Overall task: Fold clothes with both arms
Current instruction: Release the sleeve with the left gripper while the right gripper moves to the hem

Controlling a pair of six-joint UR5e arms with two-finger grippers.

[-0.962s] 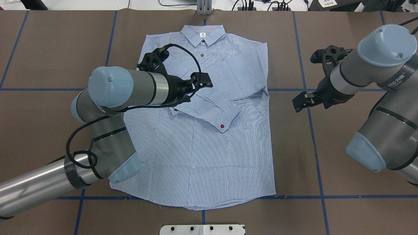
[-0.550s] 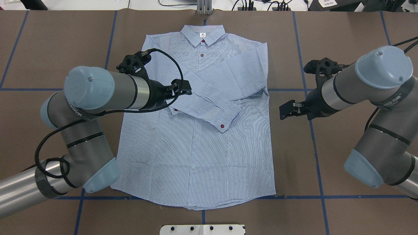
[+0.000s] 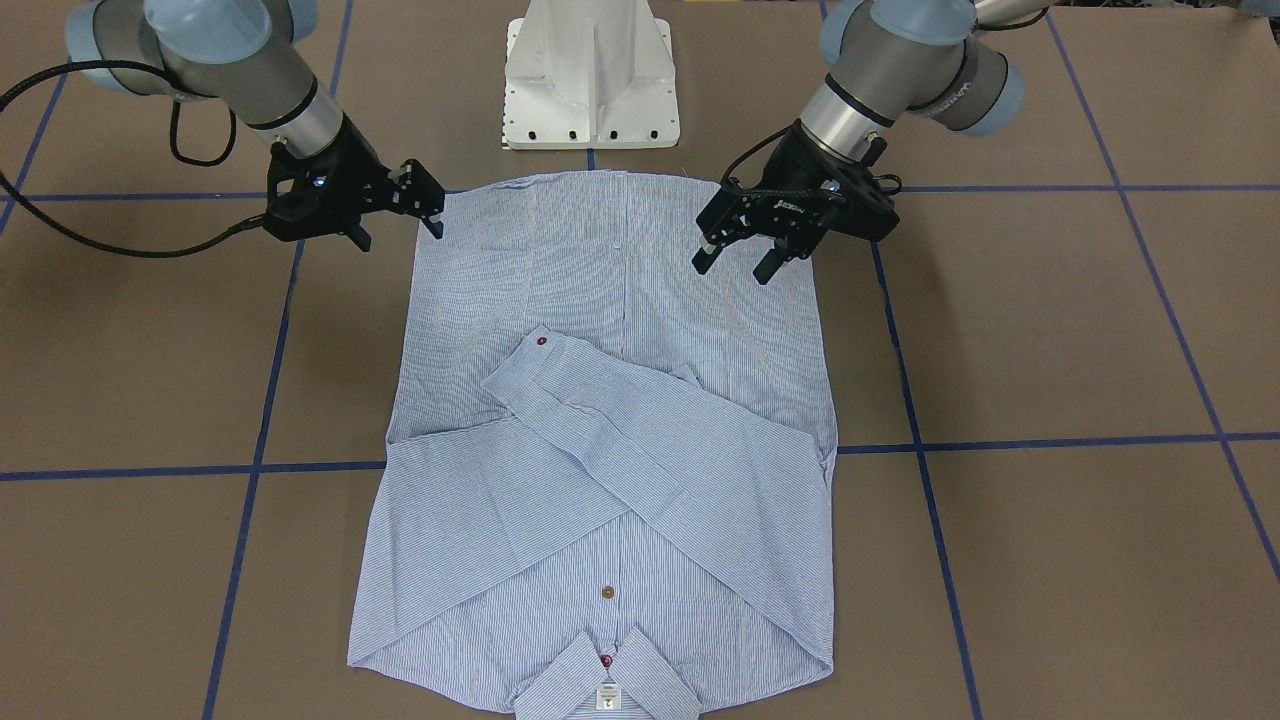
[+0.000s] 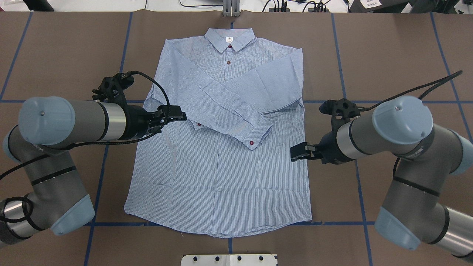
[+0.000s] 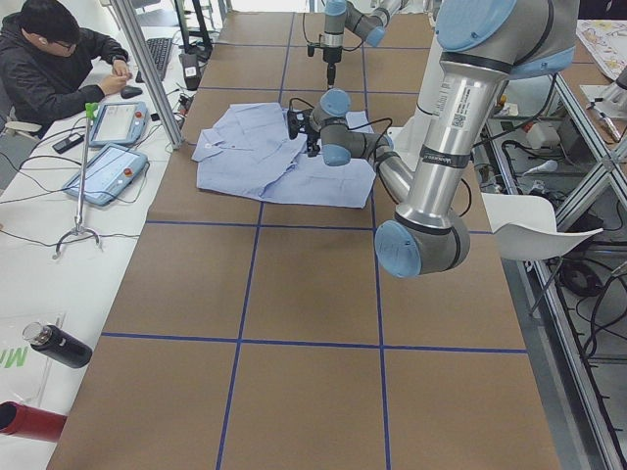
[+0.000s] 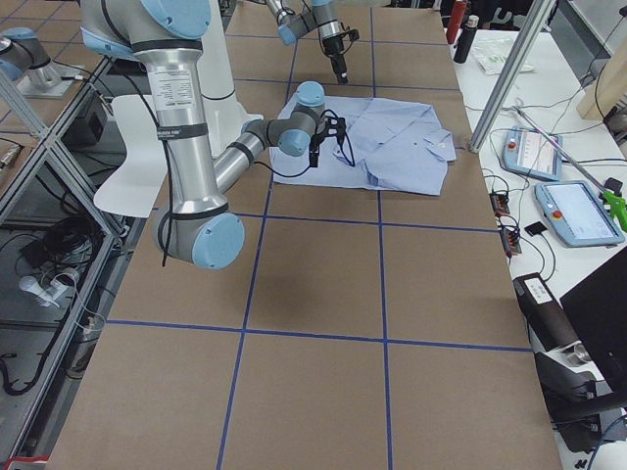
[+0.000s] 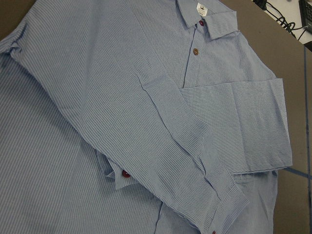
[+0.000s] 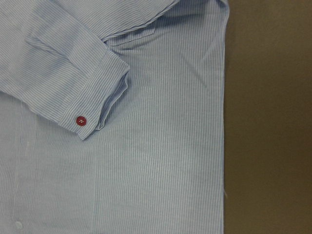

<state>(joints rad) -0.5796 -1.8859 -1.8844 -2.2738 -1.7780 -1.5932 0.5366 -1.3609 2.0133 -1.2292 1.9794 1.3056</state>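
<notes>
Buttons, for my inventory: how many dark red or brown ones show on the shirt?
4: collar button, brown button below it, top cuff button, lower cuff button. The folded sleeves may hide more.

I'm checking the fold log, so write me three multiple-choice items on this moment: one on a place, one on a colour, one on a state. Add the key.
1. Relative to the robot's base, the collar of the shirt lies:
A) right beside it
B) at the far side of the table
C) hidden under a sleeve

2. The button on the upper sleeve's cuff is:
A) white
B) green
C) dark red

3. The left gripper and right gripper are:
A) both open and empty
B) both shut on sleeves
C) one shut on the hem

Key: B, since the front-facing view has the base at the top and the collar at the bottom. C, since the right wrist view shows a dark red button. A, since each gripper's fingers stand apart with nothing between them.
</notes>
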